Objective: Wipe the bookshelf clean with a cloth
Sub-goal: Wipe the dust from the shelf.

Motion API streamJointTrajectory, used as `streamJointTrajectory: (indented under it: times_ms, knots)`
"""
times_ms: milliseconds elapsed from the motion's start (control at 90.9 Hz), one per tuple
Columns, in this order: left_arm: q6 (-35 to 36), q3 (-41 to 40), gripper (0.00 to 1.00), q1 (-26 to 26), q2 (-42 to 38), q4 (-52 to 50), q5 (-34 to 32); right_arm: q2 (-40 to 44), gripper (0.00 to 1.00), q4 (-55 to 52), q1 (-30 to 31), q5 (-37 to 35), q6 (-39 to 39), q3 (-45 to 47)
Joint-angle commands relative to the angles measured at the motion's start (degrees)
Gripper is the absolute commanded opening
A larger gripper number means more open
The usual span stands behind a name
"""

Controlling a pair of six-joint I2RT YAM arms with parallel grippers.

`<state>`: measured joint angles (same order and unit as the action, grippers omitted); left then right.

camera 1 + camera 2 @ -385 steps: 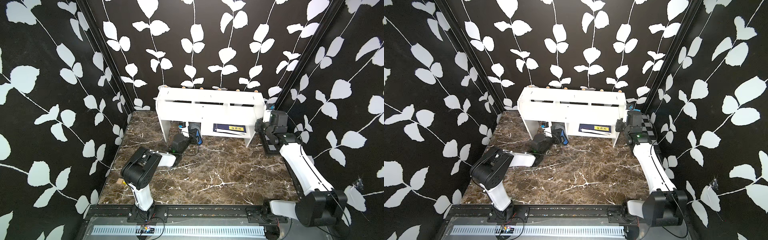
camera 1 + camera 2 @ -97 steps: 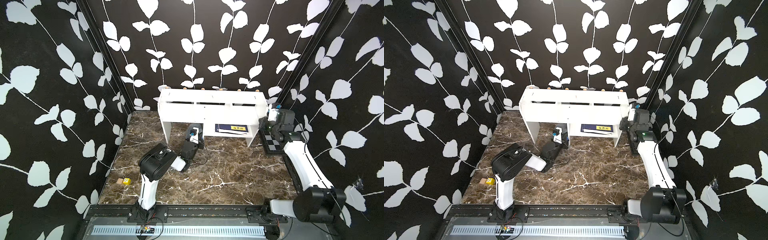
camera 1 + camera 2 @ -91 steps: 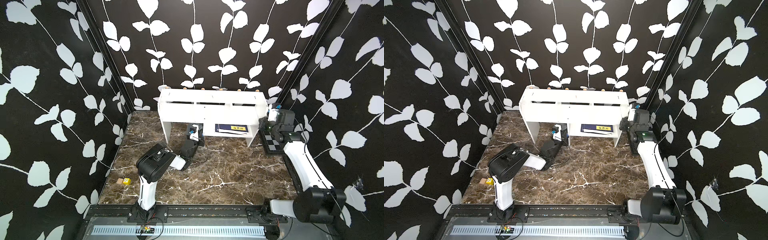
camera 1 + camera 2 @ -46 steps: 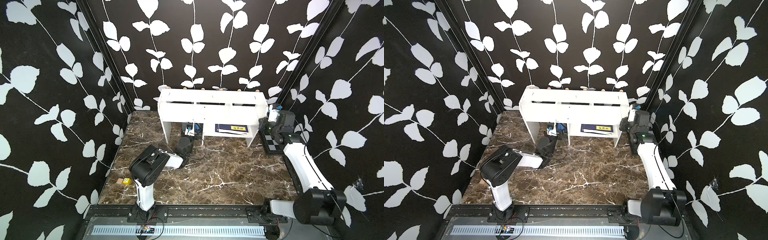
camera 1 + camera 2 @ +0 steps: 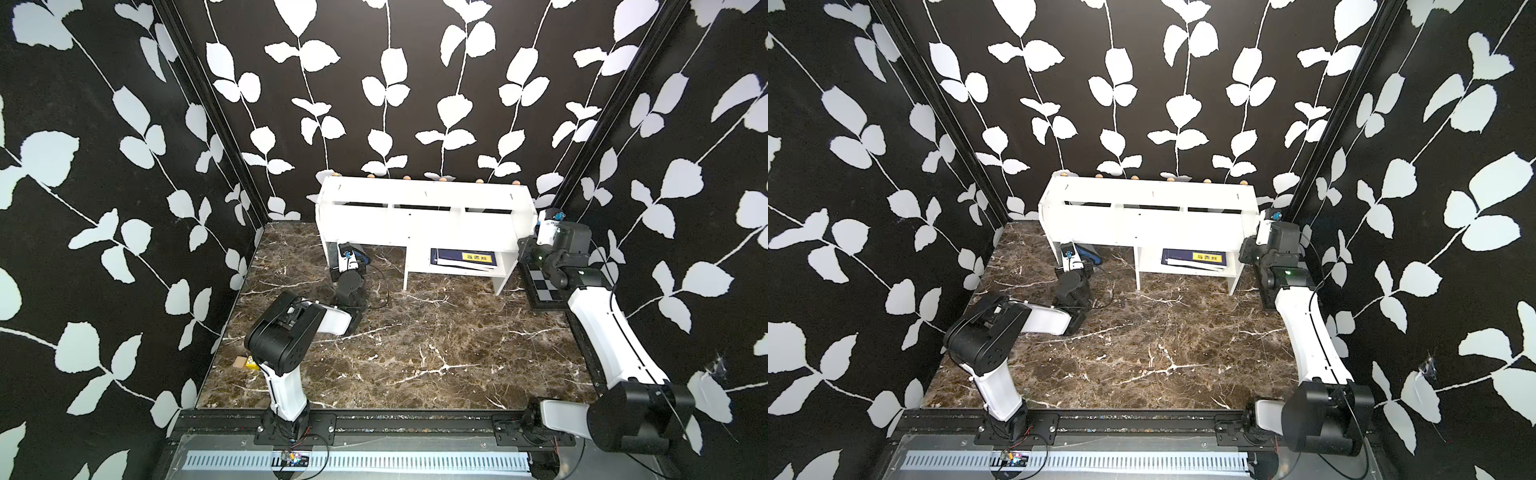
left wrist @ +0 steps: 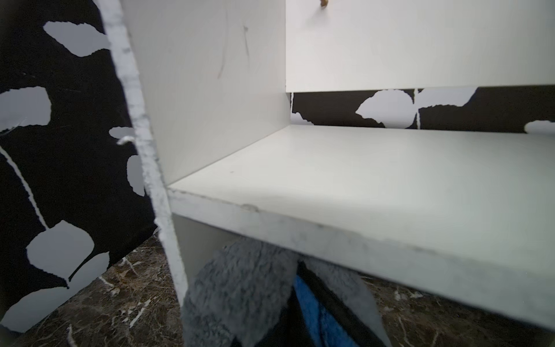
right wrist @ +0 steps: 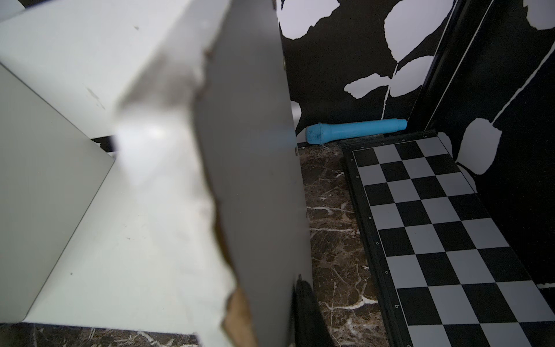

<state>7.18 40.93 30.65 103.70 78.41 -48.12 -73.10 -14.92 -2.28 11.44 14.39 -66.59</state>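
Currently pinching the cloth (image 6: 240, 288) in the left gripper (image 5: 349, 255), jaws closed all the way on the bunched fabric, low in the open left bay of the bookshelf (image 5: 424, 195), just beside its left end panel. Clamping the shelf's right end panel with the right gripper (image 5: 531, 239), jaws standing only narrowly apart around the board, one dark finger (image 7: 304, 306) lying against the panel's outer face. Showing the cloth as fluffy grey with a bright blue fold and dark edging, bunched at the corner where the end panel meets a scuffed board edge. Showing the bookshelf as white, set along the far wall on the marble tabletop (image 5: 415, 353), carrying three dark slots along the top, wooden knobs on the far edge and a blue book (image 5: 463, 257) in the lower right compartment. Hiding the left fingertips behind the cloth in the wrist view and beneath the shelf in both top views; blurring the right gripper's other finger behind the close panel edge, leaving its contact impossible to tell.
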Motion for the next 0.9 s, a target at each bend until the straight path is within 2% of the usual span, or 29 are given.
streamJointTrajectory:
  times_ms: [0,99,209,385,506,660,891]
  knots:
    - [-0.9,0.2,0.00,-0.4,1.8,1.9,-6.2,3.7,0.00,7.3,-0.3,9.2,11.4,-1.5]
    - [-4.3,-1.1,0.00,-0.4,3.6,1.4,-7.8,3.5,0.00,7.2,-0.4,9.4,11.5,-1.9]
    - [-10.4,-1.4,0.00,-0.5,3.2,-5.7,-8.1,3.1,0.00,6.9,-0.4,9.5,11.5,-2.0]
    - [-26.6,-1.0,0.00,-0.6,-0.6,-25.7,-6.4,3.4,0.00,7.5,-0.9,9.4,11.8,-1.5]
    - [-36.2,-3.0,0.00,-0.7,-2.4,-31.3,-6.3,3.6,0.00,7.9,-1.3,9.8,12.1,-0.9]
    - [-38.5,-4.1,0.00,-0.8,-3.3,-33.0,-7.4,4.0,0.00,7.9,-1.6,10.2,11.9,-0.7]
    - [-33.1,0.1,0.00,-0.8,-1.5,-29.0,2.7,4.9,0.00,8.2,-1.9,10.5,12.4,-0.1]
